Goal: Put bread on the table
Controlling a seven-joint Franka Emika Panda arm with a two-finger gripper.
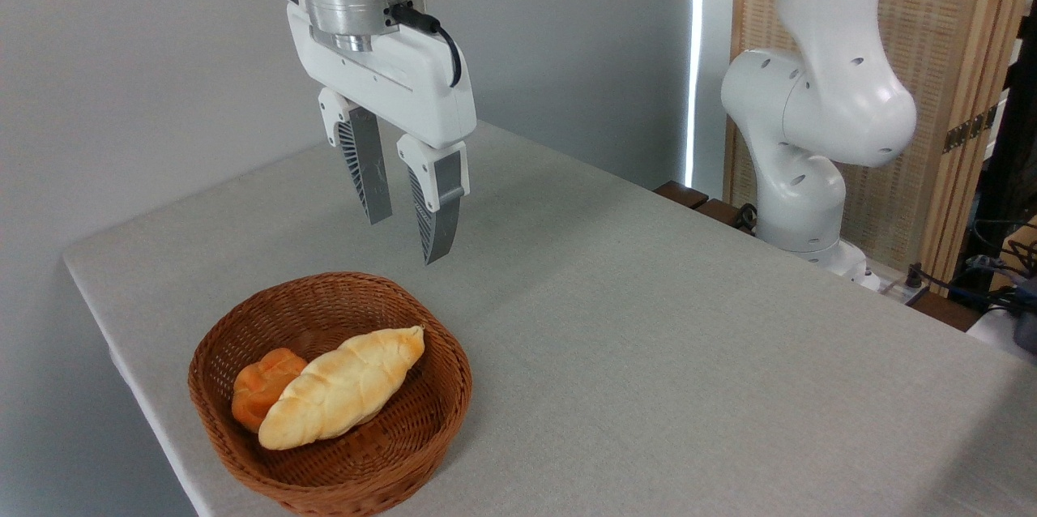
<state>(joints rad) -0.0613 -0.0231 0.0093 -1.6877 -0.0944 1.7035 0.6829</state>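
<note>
Wicker basket (243, 452) below your empty, parted tool (403, 235): bread (344, 391) leans on bun (263, 391); your grasp may snag both.

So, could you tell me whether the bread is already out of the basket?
No, the bread lies in the basket beside the bun.
</note>
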